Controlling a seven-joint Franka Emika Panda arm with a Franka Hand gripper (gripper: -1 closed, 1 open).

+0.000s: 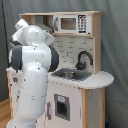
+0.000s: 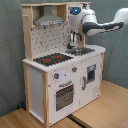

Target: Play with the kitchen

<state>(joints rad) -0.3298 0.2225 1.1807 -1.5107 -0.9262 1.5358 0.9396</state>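
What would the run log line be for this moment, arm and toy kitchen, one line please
arm: raised at upper shelf level over sink | gripper: fingers unclear | kitchen: upright, oven door shut | faucet: untouched

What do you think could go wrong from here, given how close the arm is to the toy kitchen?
The arm's wrist sits high in the kitchen, near the grey hood and upper shelf, so a careless move might knock them. The black faucet rises over the sink directly below, so a straight descent could catch it.
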